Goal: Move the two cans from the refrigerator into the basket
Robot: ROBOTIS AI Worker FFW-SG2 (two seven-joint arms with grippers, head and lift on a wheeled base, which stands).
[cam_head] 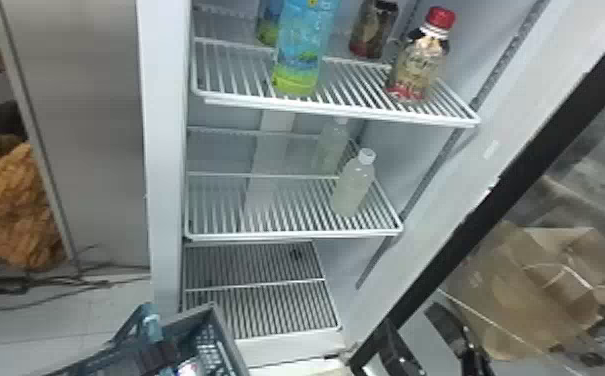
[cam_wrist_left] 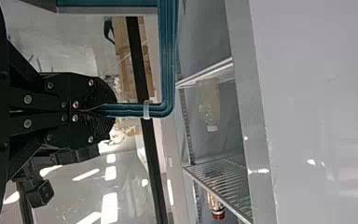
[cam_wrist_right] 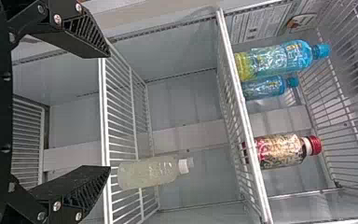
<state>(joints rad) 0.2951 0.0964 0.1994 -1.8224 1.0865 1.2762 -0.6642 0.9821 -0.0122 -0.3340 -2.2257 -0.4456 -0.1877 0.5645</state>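
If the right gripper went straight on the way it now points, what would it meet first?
Most likely the right gripper would meet the white shelf under the cloudy bottle, though the depth is unclear.

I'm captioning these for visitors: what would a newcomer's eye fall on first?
Probably the big blue bottle on a high shelf, with a red-capped bottle to its right. Next, perhaps the basket low before the fridge, its teal handle beside the left gripper.
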